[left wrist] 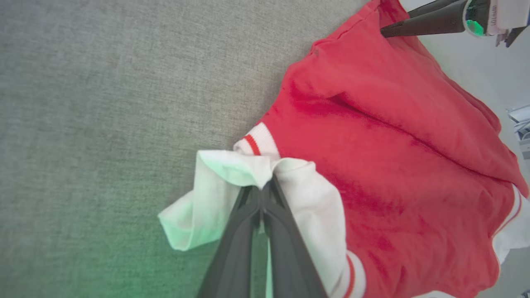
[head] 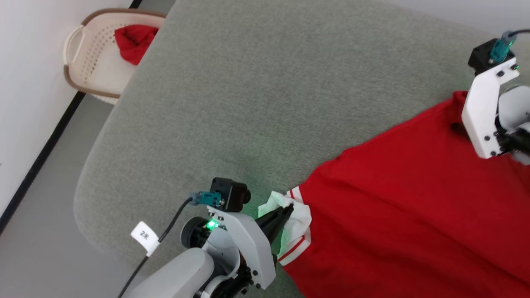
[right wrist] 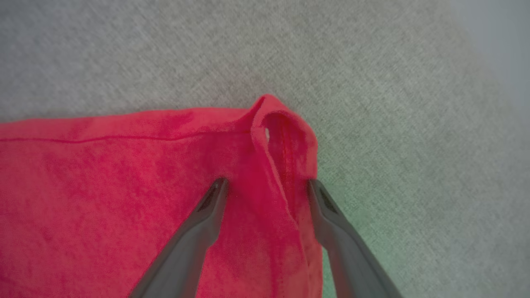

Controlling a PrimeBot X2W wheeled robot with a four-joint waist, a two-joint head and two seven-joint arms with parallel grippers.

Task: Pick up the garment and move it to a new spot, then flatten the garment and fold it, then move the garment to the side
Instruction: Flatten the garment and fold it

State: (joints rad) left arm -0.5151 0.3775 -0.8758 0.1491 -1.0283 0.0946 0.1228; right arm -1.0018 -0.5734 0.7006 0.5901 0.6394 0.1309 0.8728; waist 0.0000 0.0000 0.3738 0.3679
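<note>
Garment [head: 414, 215]: soft red cloth, crumpled white sleeve [left wrist: 314, 194]; coarse grey surface [head: 248, 103].

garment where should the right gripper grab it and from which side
Grip the raised red corner fold of the garment, coming in from over the cloth: it puckers up off the grey surface, and the open right gripper straddles it.

A grey, fabric-covered desk [head: 232, 103] with rounded corners carries the garment [head: 405, 198], a red shirt with a white striped sleeve, lying across its four o'clock side in the head view.
</note>
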